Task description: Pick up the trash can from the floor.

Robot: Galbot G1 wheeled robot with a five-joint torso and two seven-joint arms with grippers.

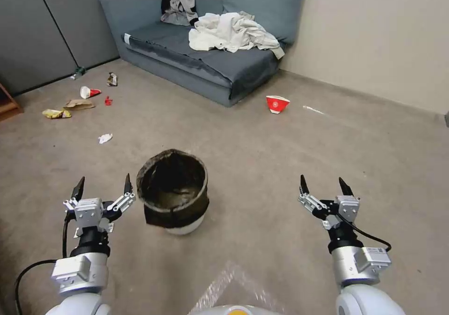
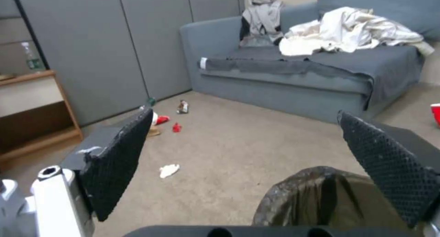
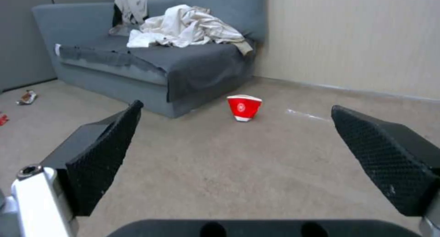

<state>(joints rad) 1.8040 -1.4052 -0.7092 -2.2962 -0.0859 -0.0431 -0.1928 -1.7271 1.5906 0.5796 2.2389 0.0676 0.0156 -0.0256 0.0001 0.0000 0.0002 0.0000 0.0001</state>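
Observation:
The trash can (image 1: 174, 193), a small round white bin with a dark bag folded over its rim, stands upright on the beige carpet floor (image 1: 262, 175) in front of me. My left gripper (image 1: 104, 184) hangs open just to its left, its inner finger close beside the rim and nothing held. In the left wrist view the trash can (image 2: 316, 199) shows low, near one finger of the left gripper (image 2: 245, 132). My right gripper (image 1: 326, 185) is open well to the right of the can, over bare carpet. The right wrist view shows the right gripper (image 3: 236, 122) spread wide with nothing between its fingers.
A grey sofa (image 1: 206, 58) with heaped cloth stands at the back. A red-and-white paper cup (image 1: 277, 103) lies in front of it. Litter (image 1: 89, 100) is scattered on the floor at the far left, near a wooden shelf (image 2: 32, 113). A wall runs along the right.

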